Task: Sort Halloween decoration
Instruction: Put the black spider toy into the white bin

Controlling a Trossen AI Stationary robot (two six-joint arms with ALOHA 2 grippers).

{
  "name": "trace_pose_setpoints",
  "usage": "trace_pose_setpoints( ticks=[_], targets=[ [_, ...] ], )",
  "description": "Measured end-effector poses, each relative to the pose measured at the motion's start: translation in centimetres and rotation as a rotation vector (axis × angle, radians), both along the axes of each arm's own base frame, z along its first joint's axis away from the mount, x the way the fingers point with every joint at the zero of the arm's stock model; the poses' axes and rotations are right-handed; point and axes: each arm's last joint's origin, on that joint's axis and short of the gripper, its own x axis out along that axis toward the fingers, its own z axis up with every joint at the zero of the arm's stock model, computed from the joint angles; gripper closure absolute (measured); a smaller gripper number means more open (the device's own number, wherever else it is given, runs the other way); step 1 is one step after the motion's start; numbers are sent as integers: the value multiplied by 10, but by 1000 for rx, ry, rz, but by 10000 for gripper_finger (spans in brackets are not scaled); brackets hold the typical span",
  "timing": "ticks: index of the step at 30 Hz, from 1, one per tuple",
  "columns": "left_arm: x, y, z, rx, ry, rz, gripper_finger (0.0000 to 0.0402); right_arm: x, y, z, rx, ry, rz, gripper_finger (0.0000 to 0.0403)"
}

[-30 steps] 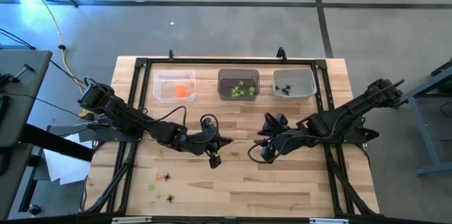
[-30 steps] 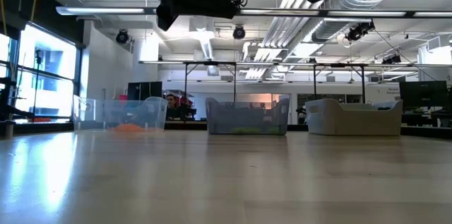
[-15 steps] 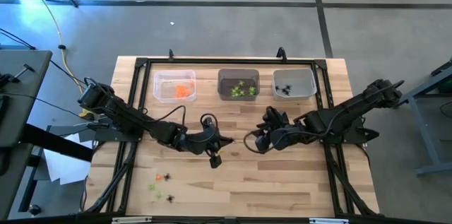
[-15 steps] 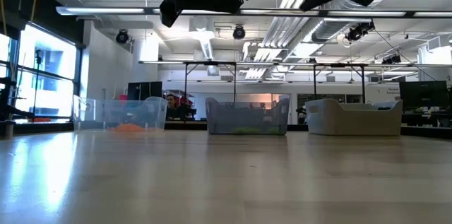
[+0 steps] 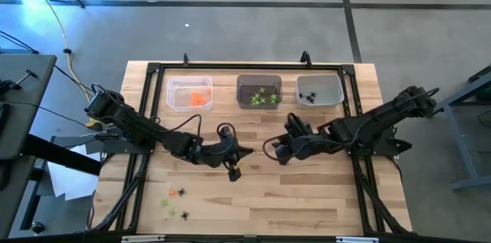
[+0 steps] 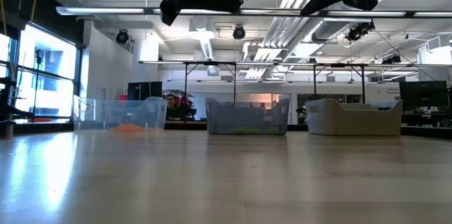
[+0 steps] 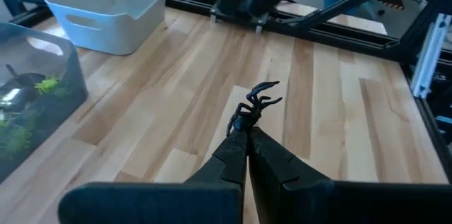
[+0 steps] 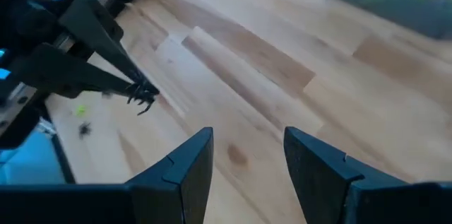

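Lower left of the high view: a few loose trinkets (image 5: pixel 175 202) sit on the counter (image 5: pixel 307 205), green and black ones, well apart from both arms.

Centre of frame: left gripper (image 5: pixel 247 152) is clamped on a black spider (image 7: pixel 256 102), which is pinched at the fingertips and lifted clear of the counter. The spider also shows in the right wrist view at mid-left.

Just right of it, the right gripper (image 5: pixel 270 149) points toward the left one, fingers (image 8: pixel 185 162) apart and holding nothing.

Top of frame, a row of three bins:
- left bin (image 5: pixel 189 93) holds orange pieces (image 5: pixel 200 98)
- middle bin (image 5: pixel 258 91) holds green pieces (image 5: pixel 263 97)
- right bin (image 5: pixel 320 90) holds black spiders (image 5: pixel 308 97)

Low view: both arms are up at the top edge, the bins stand across the far end of the counter, and a person (image 6: pixel 171 104) is in the room behind.
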Motion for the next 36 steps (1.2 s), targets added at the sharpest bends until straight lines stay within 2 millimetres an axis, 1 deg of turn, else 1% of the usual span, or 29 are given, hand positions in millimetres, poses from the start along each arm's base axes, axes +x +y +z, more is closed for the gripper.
trace_pose_setpoints(
  ticks=[2, 4, 8, 11, 14, 20, 24, 29, 31, 33, 36],
  targets=[
    [0, 1, 0, 10, -4, 10, 401, 2, 0, 1, 10, -10, 18, 231],
    [1, 1, 1, 9, -11, 14, 401, 5, 1, 4, -21, -42, 64, 231],
    [2, 2, 2, 3, -27, 15, 401, 14, 5, 14, -40, -147, 215, 231],
    [2, 2, 3, 3, -28, 14, 401, 25, 7, 16, -26, -210, 317, 231],
    [2, 2, 3, 1, -30, 14, 401, 36, 6, 10, -13, -223, 333, 231],
    [2, 1, 4, 2, -44, 9, 401, 47, 2, -6, -29, -171, 326, 231],
    [2, 1, 4, 2, -44, 9, 401, 54, -1, -8, -32, -196, 337, 231],
    [3, 1, 5, 15, -45, 4, 401, 56, -5, -8, -28, -203, 328, 232],
    [3, 1, 5, 16, -45, 3, 401, 56, -5, -8, -27, -203, 329, 239],
    [3, 1, 5, 16, -45, 3, 401, 56, -5, -8, -28, -203, 329, 257],
    [3, 1, 5, 16, -45, 3, 401, 56, -5, -8, -26, -203, 331, 302]
  ],
)
